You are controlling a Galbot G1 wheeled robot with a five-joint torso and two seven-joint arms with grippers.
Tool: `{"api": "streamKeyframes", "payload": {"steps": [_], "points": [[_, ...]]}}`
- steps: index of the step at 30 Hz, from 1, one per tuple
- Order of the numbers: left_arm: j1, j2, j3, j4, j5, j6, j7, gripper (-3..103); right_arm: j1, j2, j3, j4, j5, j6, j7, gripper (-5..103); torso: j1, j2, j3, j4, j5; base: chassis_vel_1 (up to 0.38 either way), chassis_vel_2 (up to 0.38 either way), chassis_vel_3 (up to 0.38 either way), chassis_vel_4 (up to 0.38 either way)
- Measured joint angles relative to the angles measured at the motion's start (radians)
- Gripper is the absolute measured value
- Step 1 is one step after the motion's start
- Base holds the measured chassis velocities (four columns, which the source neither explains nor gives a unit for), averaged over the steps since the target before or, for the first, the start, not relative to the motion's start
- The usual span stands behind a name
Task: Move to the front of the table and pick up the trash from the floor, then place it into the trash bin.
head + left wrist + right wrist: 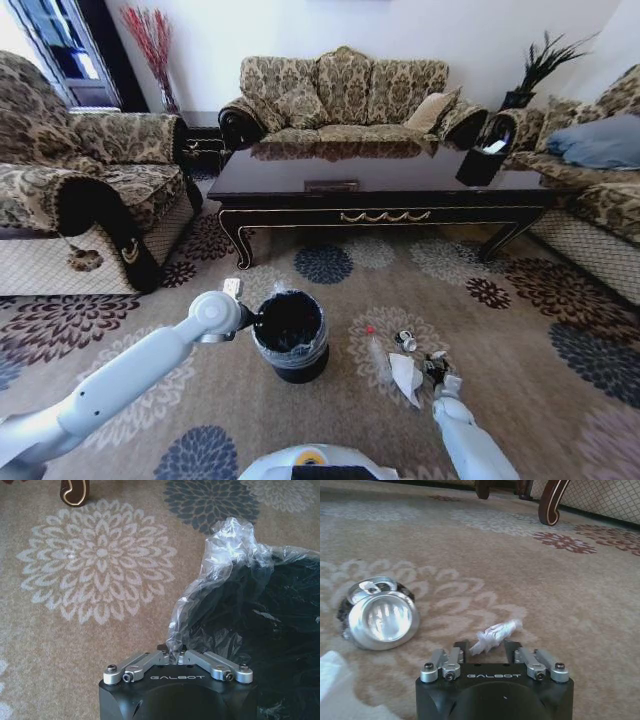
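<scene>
While our left gripper (174, 656) pinches the trash bin's (290, 345) plastic liner (220, 575), our right gripper (487, 647), fingers parted, straddles a crumpled foil scrap (495, 632) on the carpet (520, 565); a silvery can (381, 616) lies at ten o'clock.

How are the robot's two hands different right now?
The left hand is shut, pinching the liner of the bin. The right hand is open, with a crumpled scrap lying in its gap. The left hand is up at the bin's rim, and the right hand is low over the floor. Both are black with silver links.
</scene>
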Motion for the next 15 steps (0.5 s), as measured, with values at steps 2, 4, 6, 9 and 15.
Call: {"api": "streamKeyframes", "payload": {"steps": [2,4,6,9,15], "points": [[0.0,-0.001,0.001,-0.001,0.0,0.0,0.0,2,-0.001,-0.005,0.001,0.0,0.0,0.0,0.001,33,0.0,0.0,0.0,-0.001,-0.0008,0.0,0.0,0.0,0.0],[0.003,0.0,-0.001,-0.005,0.001,0.0,0.0,2,-0.003,-0.007,0.001,0.0,0.001,0.0,0.002,28,0.0,0.0,0.0,-0.0015,0.0,0.0,0.0,0.0,0.0],[0.008,0.002,-0.005,-0.006,0.001,0.0,0.0,2,-0.003,-0.008,0.001,0.001,0.001,0.001,0.002,23,0.0,0.0,0.0,-0.001,0.0004,0.0,0.0,0.0,0.0],[0.025,0.009,-0.014,-0.012,0.008,0.0,0.0,2,-0.005,-0.008,0.002,0.009,-0.001,0.004,0.004,7,0.0,0.0,0.0,0.0003,-0.0001,0.0,0.0,0.0,0.0],[0.049,0.02,-0.035,-0.028,0.014,0.0,0.0,2,-0.019,-0.008,0.004,0.032,-0.002,0.007,0.007,0,0.0,0.0,0.0,0.0,0.0001,0.0,0.0,0.0,0.0]]}}
